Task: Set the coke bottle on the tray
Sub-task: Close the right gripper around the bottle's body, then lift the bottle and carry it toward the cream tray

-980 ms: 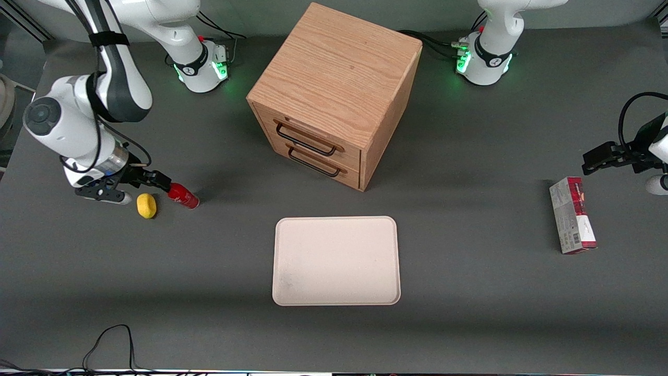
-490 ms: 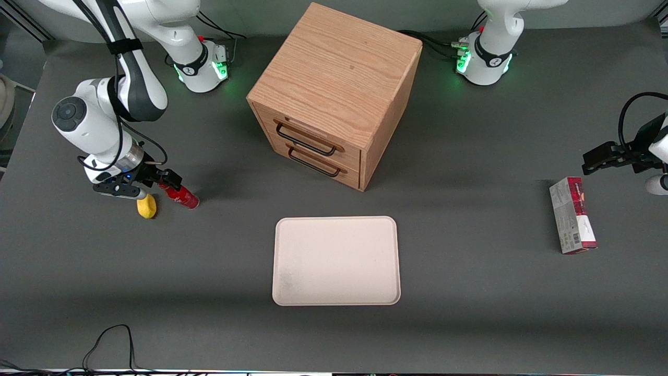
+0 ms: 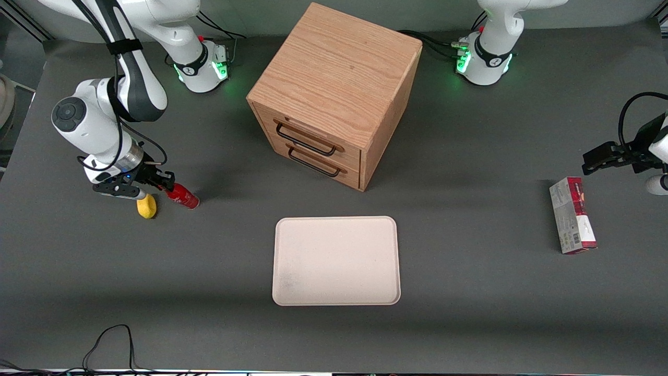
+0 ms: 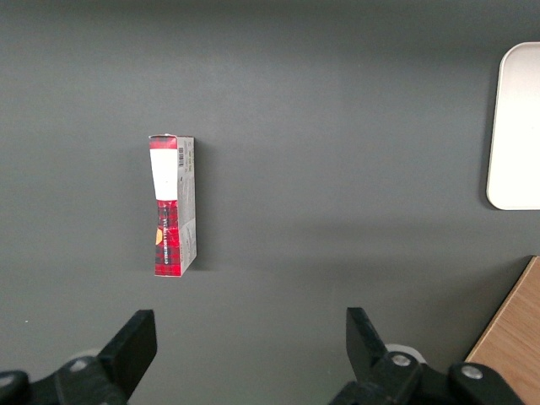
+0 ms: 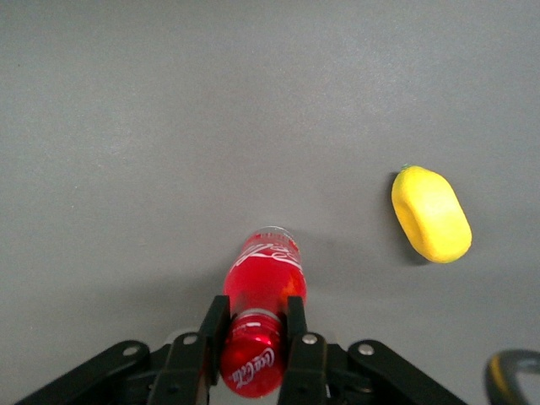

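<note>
The jaws of the gripper point(image 5: 252, 339) are clamped on the neck of the coke bottle point(image 5: 260, 305), which stands on the tabletop point(image 3: 469, 313) near a lemon point(image 3: 146, 206). Grasp appears complete; lift and transfer to the tray point(image 3: 336, 260), well apart, remain.

We see the coke bottle point(image 5: 263, 283) as glossy translucent red plastic, clamped at its neck by the matt black gripper point(image 5: 255, 333), with a smooth, waxy-looking yellow lemon point(image 5: 430, 214) beside the bottle. The counter point(image 3: 469, 292) looks matt grey, the tray point(image 3: 336, 260) matt cream. The cabinet point(image 3: 334, 89) shows grained wood with dark metal handles point(image 3: 308, 149).
</note>
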Motion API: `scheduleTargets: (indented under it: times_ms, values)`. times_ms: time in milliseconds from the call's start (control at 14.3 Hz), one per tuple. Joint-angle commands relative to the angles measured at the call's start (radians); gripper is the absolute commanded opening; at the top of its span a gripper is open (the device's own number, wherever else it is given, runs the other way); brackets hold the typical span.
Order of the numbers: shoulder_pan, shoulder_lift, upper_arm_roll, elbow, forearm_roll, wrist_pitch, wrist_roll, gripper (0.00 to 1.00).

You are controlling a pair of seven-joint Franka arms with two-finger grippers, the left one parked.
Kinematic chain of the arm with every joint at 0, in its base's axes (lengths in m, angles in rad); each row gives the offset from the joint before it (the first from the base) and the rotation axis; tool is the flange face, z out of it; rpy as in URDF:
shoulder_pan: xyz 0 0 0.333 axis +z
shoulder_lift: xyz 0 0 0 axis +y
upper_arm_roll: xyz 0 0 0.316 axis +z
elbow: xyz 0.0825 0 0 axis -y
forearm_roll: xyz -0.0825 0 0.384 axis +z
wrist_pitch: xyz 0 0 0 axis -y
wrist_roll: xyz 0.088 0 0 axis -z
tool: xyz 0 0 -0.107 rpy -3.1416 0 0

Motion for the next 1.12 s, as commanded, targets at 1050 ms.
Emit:
scheduleTargets:
  times_ms: [1050]
  values:
    - [-0.003,0.419,0.314,1.276,-0.073,-0.932,0.322,0.00]
